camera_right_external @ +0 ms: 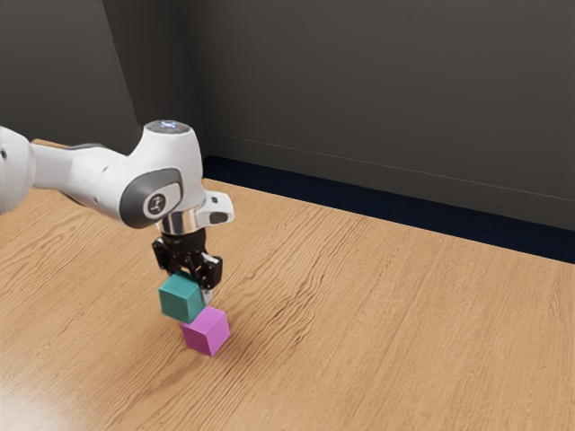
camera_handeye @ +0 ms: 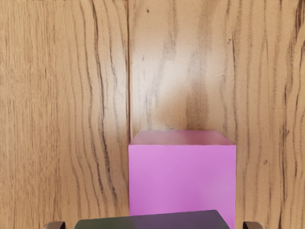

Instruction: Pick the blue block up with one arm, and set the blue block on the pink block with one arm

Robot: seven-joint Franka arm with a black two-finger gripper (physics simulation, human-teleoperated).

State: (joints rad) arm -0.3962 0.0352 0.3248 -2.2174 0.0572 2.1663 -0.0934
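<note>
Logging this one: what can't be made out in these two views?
- Exterior view: whether the blue block touches the pink block or hangs just above it. The blue block overlaps the edge where they would meet.
- Exterior view: the arm is cut off by the left edge, so its base is unseen.
- Wrist view: the blue block is a dark blur, cut off by the lower edge, and it hides the pink block's lower part.

No legible txt, labels, brands or nos. anywhere.

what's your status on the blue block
Gripper shut on blue block. Held low over pink block, contact unclear. Nothing in the way.
</note>
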